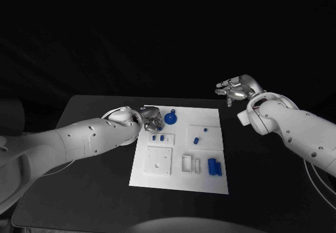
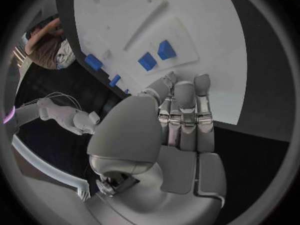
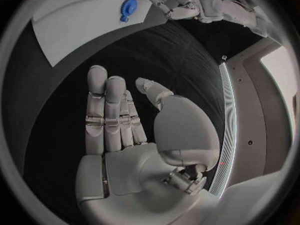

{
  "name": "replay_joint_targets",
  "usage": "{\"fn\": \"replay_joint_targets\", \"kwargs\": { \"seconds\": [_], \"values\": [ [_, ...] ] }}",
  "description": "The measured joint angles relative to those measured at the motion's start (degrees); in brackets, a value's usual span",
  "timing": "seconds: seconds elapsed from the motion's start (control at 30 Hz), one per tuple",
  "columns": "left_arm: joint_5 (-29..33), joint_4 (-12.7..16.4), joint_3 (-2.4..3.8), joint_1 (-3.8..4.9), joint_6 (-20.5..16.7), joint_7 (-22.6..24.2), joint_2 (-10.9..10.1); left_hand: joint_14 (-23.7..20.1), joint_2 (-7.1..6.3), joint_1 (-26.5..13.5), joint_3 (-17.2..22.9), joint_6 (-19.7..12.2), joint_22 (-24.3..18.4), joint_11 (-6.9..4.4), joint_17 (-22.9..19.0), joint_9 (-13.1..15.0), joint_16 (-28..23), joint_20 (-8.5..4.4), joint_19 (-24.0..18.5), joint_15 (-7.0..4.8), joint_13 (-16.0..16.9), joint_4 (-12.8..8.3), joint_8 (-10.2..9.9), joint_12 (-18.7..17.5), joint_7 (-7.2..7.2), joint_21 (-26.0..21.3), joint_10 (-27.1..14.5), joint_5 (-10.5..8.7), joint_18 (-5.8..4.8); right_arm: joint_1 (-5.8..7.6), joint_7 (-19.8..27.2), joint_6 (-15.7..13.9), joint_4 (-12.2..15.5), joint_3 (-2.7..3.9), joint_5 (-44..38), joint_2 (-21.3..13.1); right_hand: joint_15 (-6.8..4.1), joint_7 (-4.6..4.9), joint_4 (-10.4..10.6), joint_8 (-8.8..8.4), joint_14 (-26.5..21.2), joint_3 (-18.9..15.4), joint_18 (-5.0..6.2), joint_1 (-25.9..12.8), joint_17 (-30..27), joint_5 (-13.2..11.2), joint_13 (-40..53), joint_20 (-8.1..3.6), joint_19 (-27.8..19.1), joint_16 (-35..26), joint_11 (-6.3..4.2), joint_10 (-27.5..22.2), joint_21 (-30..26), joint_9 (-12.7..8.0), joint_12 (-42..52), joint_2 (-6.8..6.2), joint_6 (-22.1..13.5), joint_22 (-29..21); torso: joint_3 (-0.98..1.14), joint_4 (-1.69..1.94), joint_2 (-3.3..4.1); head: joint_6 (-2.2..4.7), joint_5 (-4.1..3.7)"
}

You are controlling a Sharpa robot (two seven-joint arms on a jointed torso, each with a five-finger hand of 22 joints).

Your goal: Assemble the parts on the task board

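The left hand (image 1: 150, 119) hangs over the far left corner of the white board (image 1: 210, 183), fingers pointing down toward it. In its own wrist view the left hand (image 2: 169, 135) has its fingers straight and close together, the thumb folded beside them, with a small blue block held at the fingertips. Just beside this hand on the board lies a round blue disc with a small tab (image 1: 171, 118). A little nearer on the board than the hand, two small blue blocks (image 1: 158, 138) sit side by side on a raised white pad; the wrist view shows them just past the fingertips (image 2: 156, 55).

The right hand (image 1: 237, 90) is lifted above the black table (image 1: 84, 111), well apart from the board's far right corner. Its wrist view shows the right hand (image 3: 134, 130) flat and empty, fingers stretched out side by side.

At the board's near right corner two blue cylinders (image 1: 215, 168) lie together.
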Motion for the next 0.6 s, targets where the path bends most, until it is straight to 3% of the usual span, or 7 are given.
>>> {"fn": "replay_joint_targets", "kwargs": {
  "seconds": [0.5, 0.6],
  "values": [
    [0.0, 0.2, -0.17, -0.04, 0.5, -0.02, -0.18, 0.0, -0.01, -0.01, 0.0, 0.72, -0.01, 0.02, 0.0, 0.03, -0.22, 0.09, -0.09, 0.0, 0.01, 0.0, 0.22, 0.0, 0.14, 0.0, -0.01, 0.0, 0.01, -0.33, 0.0, 0.05, 0.0, 0.0, 0.0, -0.06, 0.0, -0.09, 0.0, 0.0, 0.0, 0.0, -0.01, 0.0, 0.0, 0.0, 0.01, 0.0, 0.0, -0.01, 0.0, 0.0, 0.0, 0.0, 0.0, 0.0, -0.09, 0.01, -0.05, 0.01, -0.01, -0.08, 0.02],
    [0.0, 0.24, -0.21, -0.07, 0.4, 0.03, -0.23, -0.03, -0.01, -0.01, 0.0, -0.65, -0.01, 0.55, 0.0, 0.02, -0.22, 0.09, -0.09, 0.03, 0.01, 0.0, 0.23, 0.0, 0.56, 0.0, -0.82, 0.0, 0.01, -0.39, 0.01, 0.11, -0.04, 0.0, 0.0, -0.06, 0.09, -0.09, 0.0, 0.0, -0.09, 0.0, 0.0, 0.0, -0.07, 0.0, 0.01, 0.0, 0.0, -0.01, 0.0, 0.0, 0.0, 0.0, 0.0, 0.0, -0.09, -0.07, -0.05, 0.02, -0.02, -0.08, 0.02]
  ]
}}
